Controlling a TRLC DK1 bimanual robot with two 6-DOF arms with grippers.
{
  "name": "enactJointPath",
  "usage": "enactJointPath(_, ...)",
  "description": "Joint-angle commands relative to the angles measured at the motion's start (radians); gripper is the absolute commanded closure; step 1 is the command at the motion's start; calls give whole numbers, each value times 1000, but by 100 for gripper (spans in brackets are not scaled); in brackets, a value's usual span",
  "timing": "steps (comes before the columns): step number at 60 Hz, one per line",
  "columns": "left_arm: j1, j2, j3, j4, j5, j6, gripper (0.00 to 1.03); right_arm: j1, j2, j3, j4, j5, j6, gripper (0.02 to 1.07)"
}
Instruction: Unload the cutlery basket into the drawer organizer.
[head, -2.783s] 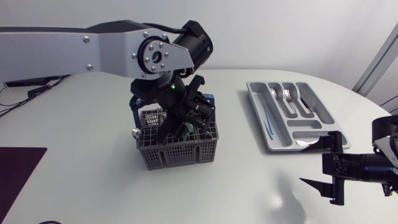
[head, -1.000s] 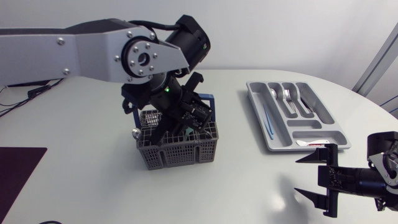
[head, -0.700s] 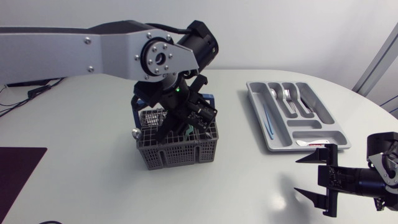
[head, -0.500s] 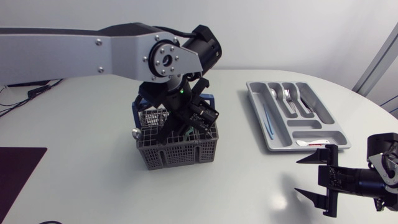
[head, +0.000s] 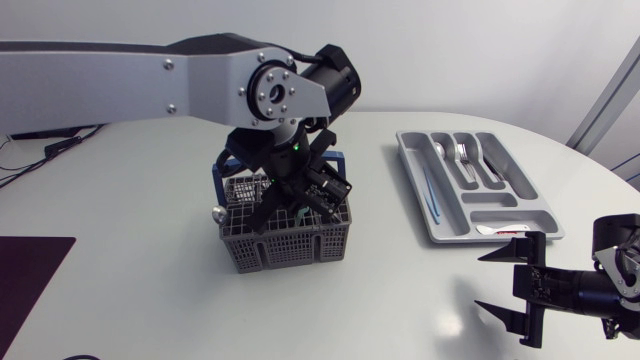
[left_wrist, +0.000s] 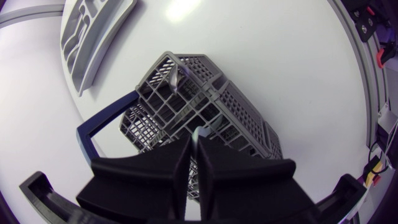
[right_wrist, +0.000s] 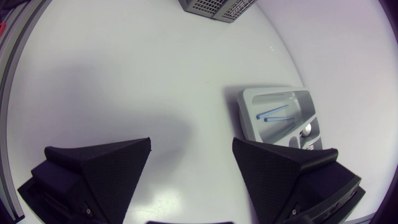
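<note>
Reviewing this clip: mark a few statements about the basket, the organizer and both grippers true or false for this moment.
1. The right gripper is open, holding nothing. True.
2. The drawer organizer is empty. False: cutlery already lies in it.
3. The left gripper is wide open. False: its fingers are closed on a silvery cutlery piece above the cutlery basket.
4. The cutlery basket stands upright on the table. True.

Basket (head: 290, 245) contents mostly hidden by left arm (head: 150, 75) in head view. Utensil (left_wrist: 200, 132) pinched in left gripper (left_wrist: 194, 144): tip only seen, type n/k.
</note>
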Motion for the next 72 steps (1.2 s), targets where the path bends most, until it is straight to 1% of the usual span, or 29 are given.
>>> enactJointPath(1, -9, 18, 21, -14, -7, 18, 100, -9, 15, -20, 3, -15, -3, 12)
enactJointPath(14, -8, 2, 18, -7, -6, 3, 100, -17, 23, -27, 15, -18, -11, 12)
enactJointPath(32, -2, -51, -37, 49, -4, -17, 100, -28, 33, -31, 15, -27, -25, 12)
enactJointPath(51, 34, -126, -40, 49, 45, -46, 100, -35, 23, -37, 9, -35, -34, 12)
enactJointPath(57, 41, -163, -63, 51, 60, -57, 100, -35, 13, -38, 8, -35, -29, 12)
enactJointPath(63, 55, -206, -95, 79, 71, -60, 100, -31, -13, -46, 6, -38, -19, 12)
enactJointPath(72, 60, -266, -124, 80, 98, -76, 100, -12, -74, -61, -2, -38, 12, 12)
